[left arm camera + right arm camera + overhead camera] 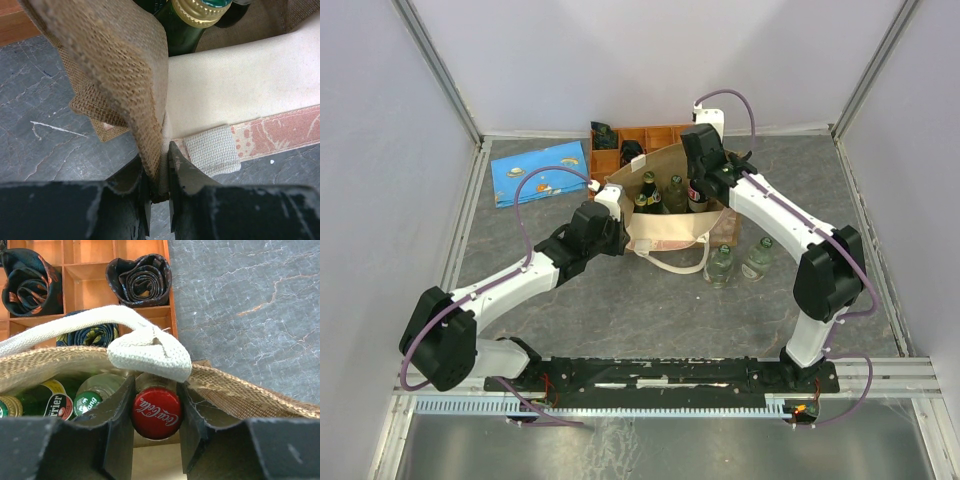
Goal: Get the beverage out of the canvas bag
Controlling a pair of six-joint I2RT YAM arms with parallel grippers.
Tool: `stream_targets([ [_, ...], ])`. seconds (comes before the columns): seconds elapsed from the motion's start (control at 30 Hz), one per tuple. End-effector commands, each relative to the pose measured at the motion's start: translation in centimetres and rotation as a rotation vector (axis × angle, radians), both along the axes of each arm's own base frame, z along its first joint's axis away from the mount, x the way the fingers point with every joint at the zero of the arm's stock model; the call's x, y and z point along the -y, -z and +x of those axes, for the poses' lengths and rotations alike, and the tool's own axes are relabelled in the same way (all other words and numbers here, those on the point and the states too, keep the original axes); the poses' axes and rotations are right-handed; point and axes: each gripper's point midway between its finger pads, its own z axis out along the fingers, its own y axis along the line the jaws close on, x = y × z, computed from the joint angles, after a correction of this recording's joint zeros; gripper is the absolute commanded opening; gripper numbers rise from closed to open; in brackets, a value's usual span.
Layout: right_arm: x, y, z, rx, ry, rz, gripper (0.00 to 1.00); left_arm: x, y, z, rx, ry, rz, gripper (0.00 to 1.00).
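Note:
The tan canvas bag (665, 232) stands mid-table with several bottles in it. My right gripper (701, 188) reaches into its far right corner. In the right wrist view the gripper (156, 412) is shut on the neck of a bottle with a red Coca-Cola cap (156, 414), just under the bag's cream handle (145, 347). Two green bottles (87, 402) stand to its left inside the bag. My left gripper (616, 206) is shut on the bag's left edge. In the left wrist view the gripper (160, 172) pinches the burlap rim (115, 60).
An orange compartment tray (665, 133) with rolled dark ties stands right behind the bag; it also shows in the right wrist view (90, 285). Two clear glass bottles (721, 265) (758, 258) stand on the table to the bag's right front. A blue packet (540, 178) lies at the left.

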Motion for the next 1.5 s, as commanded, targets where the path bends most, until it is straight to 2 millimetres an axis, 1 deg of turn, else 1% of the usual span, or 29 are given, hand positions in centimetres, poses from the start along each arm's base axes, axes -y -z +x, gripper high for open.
stream_targets([
  [0.0, 0.4, -1.6, 0.5, 0.042, -0.019, -0.045, 0.00, -0.5, 0.9, 0.0, -0.014, 0.009, 0.062, 0.03],
  [0.1, -0.1, -4.2, 0.5, 0.114, -0.069, -0.034, 0.00, -0.6, 0.8, 0.1, -0.012, 0.007, 0.062, 0.03],
  [0.17, -0.3, -6.3, 0.6, 0.173, -0.100, -0.024, 0.00, -0.6, 0.8, 0.1, -0.007, 0.004, 0.060, 0.03],
  [0.27, -0.7, -10.1, 0.6, 0.250, -0.137, -0.014, 0.00, -0.6, 0.7, 0.2, -0.003, 0.000, 0.057, 0.03],
  [0.43, -1.0, -15.3, 0.4, 0.349, -0.180, 0.004, 0.00, -0.4, 0.6, 0.2, -0.004, 0.005, 0.051, 0.03],
  [0.6, -0.6, -20.1, -0.8, 0.445, -0.194, 0.046, 0.00, -0.4, 0.5, 0.2, -0.001, 0.006, 0.046, 0.03],
  [0.87, 0.4, -26.3, -3.2, 0.572, -0.210, 0.090, 0.00, -0.3, 0.5, 0.2, -0.005, 0.010, 0.043, 0.03],
  [1.0, 1.9, -30.2, -4.8, 0.653, -0.182, 0.113, 0.00, -0.2, 0.6, 0.1, -0.008, 0.009, 0.042, 0.03],
  [1.1, 3.4, -33.3, -6.4, 0.732, -0.155, 0.122, 0.00, -0.2, 0.6, 0.1, -0.009, 0.007, 0.037, 0.03],
  [1.47, 9.9, -43.9, -13.4, 1.016, -0.022, 0.117, 0.00, -0.3, 0.8, 0.1, -0.012, 0.010, 0.048, 0.03],
])
